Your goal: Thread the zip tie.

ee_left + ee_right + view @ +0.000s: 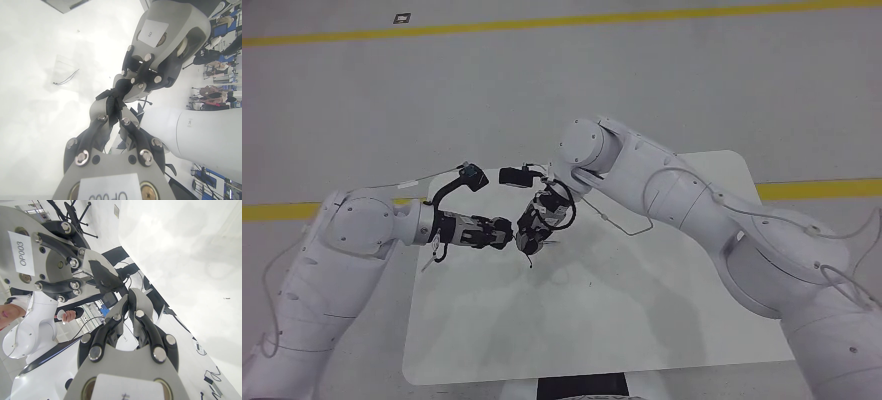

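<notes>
My left gripper hangs over the white table, near its far left part. On its grey housing sits a white paper label with dark print. The jaws of this gripper are pressed together at the tips. Their black pads look torn and frayed.

Between my two grippers there is the zip tie, a very thin black strap, held in the air above the table. One end goes into the tip of my left gripper. From there the strap makes a small arch and comes down into the tip of my right gripper, which stands just beside the left one, almost tip against tip. The right jaws are closed on the strap, and the ribbed pads meet with only this thin line between them.

My right gripper also carries a white label with a small dark mark on it.

One container I can see: a clear plastic bag, lying flat on the table, well apart from both grippers. Through the plastic there shows a thin black tie, slightly curved, with a small head at one end.
</notes>
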Robot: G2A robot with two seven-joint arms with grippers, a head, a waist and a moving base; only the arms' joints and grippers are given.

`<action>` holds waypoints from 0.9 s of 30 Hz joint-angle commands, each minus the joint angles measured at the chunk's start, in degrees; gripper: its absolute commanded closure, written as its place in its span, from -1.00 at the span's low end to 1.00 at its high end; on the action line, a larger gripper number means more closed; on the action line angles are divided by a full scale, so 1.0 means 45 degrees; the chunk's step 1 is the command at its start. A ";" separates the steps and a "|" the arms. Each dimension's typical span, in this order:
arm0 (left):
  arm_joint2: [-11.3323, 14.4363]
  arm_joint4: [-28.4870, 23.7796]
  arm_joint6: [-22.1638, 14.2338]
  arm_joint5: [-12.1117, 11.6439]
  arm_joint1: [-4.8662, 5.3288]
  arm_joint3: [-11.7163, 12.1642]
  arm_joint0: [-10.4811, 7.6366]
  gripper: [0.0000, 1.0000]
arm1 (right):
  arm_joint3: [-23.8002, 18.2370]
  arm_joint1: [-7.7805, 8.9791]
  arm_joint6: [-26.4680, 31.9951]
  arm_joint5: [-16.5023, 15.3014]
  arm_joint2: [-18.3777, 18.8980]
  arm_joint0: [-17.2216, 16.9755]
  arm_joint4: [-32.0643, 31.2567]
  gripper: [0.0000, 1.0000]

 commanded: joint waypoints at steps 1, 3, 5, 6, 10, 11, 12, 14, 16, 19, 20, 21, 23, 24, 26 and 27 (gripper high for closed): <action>0.0023 -0.0029 0.0023 0.0001 0.0024 -0.0002 -0.0009 1.00 | 0.0048 -0.0023 0.0000 -0.0005 0.0000 -0.0004 -0.0001 1.00; 0.0047 -0.0057 0.0050 0.0001 0.0051 -0.0006 -0.0018 1.00 | 0.0096 -0.0050 0.0000 -0.0012 0.0000 -0.0008 0.0002 1.00; 0.0064 -0.0069 0.0088 0.0001 0.0075 -0.0010 -0.0022 1.00 | 0.0119 -0.0073 0.0000 -0.0020 0.0000 -0.0017 0.0001 1.00; 0.0073 -0.0081 0.0116 0.0001 0.0090 -0.0013 -0.0023 1.00 | 0.0131 -0.0087 0.0000 -0.0027 0.0000 -0.0023 0.0005 1.00; 0.0110 -0.0113 0.0187 0.0001 0.0139 -0.0021 -0.0029 1.00 | 0.0193 -0.0130 0.0000 -0.0088 0.0000 -0.0027 0.0056 1.00; 0.0119 -0.0120 0.0195 0.0001 0.0150 -0.0022 -0.0032 1.00 | 0.0212 -0.0139 0.0000 -0.0090 0.0000 -0.0023 0.0058 1.00; 0.0128 -0.0129 0.0205 0.0001 0.0161 -0.0022 -0.0036 1.00 | 0.0228 -0.0147 0.0000 -0.0090 0.0000 -0.0022 0.0059 1.00; 0.0143 -0.0141 0.0232 0.0001 0.0188 -0.0018 -0.0044 1.00 | 0.0264 -0.0167 0.0000 -0.0078 0.0000 -0.0016 0.0058 1.00; 0.0157 -0.0149 0.0262 0.0001 0.0215 -0.0011 -0.0049 1.00 | 0.0303 -0.0184 0.0000 -0.0061 0.0000 -0.0009 0.0063 1.00; 0.0175 -0.0152 0.0302 0.0001 0.0249 -0.0003 -0.0052 1.00 | 0.0363 -0.0199 0.0000 -0.0021 0.0000 0.0001 0.0082 1.00; 0.0183 -0.0150 0.0321 0.0001 0.0264 0.0002 -0.0052 1.00 | 0.0380 -0.0204 0.0000 -0.0010 0.0000 0.0005 0.0085 0.98; 0.0190 -0.0151 0.0335 0.0001 0.0275 0.0002 -0.0051 1.00 | 0.0388 -0.0207 0.0000 -0.0004 0.0000 0.0007 0.0087 0.78; 0.0207 -0.0161 0.0366 0.0001 0.0301 0.0004 -0.0051 1.00 | 0.0405 -0.0212 0.0000 0.0008 0.0000 0.0012 0.0090 0.48; 0.0214 -0.0168 0.0385 0.0001 0.0311 0.0008 -0.0050 1.00 | 0.0410 -0.0214 0.0000 0.0014 0.0000 0.0015 0.0089 0.44; 0.0225 -0.0172 0.0426 0.0001 0.0333 0.0011 -0.0047 1.00 | 0.0414 -0.0217 0.0000 0.0025 0.0000 0.0019 0.0084 0.38; 0.0230 -0.0172 0.0451 0.0001 0.0347 0.0020 -0.0044 1.00 | 0.0413 -0.0218 0.0000 0.0033 0.0000 0.0023 0.0074 0.40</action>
